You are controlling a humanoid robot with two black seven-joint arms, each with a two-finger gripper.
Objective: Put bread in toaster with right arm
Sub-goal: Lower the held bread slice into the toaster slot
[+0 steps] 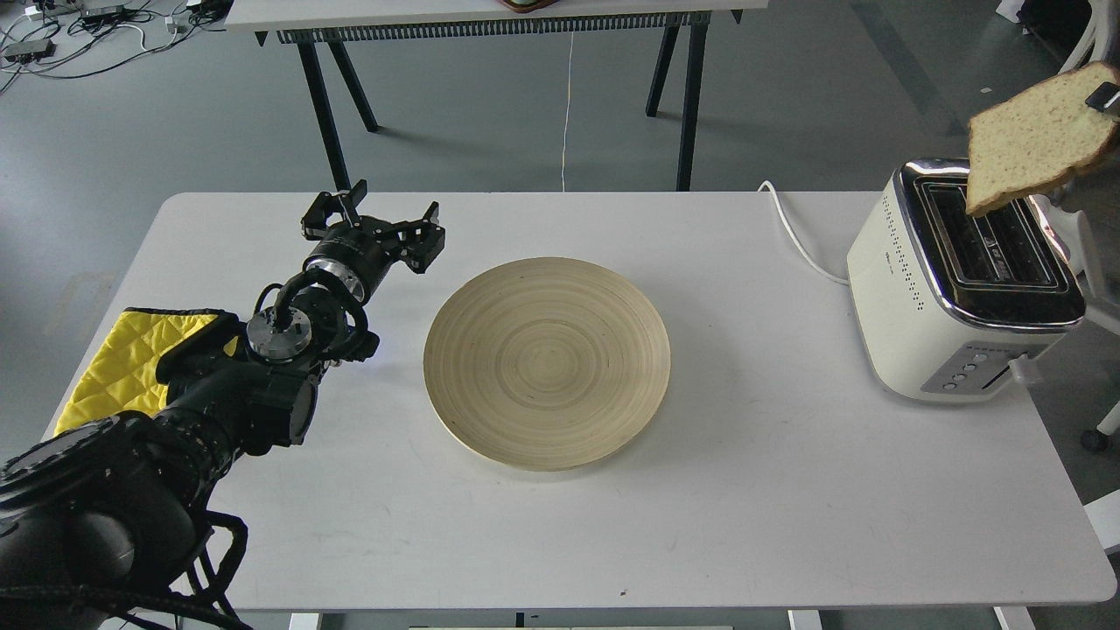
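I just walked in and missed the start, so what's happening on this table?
A slice of bread is held in the air, tilted, just above the toaster, pinched at its upper corner by the right gripper, mostly out of frame. It is not in a slot yet. The left gripper hangs open and empty beside the bare wooden plate.

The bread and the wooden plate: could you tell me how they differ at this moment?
The bread hangs tilted in the air above the toaster; the wooden plate lies flat on the table. The bread is squarish and speckled, the plate round and ringed. Both are pale tan.
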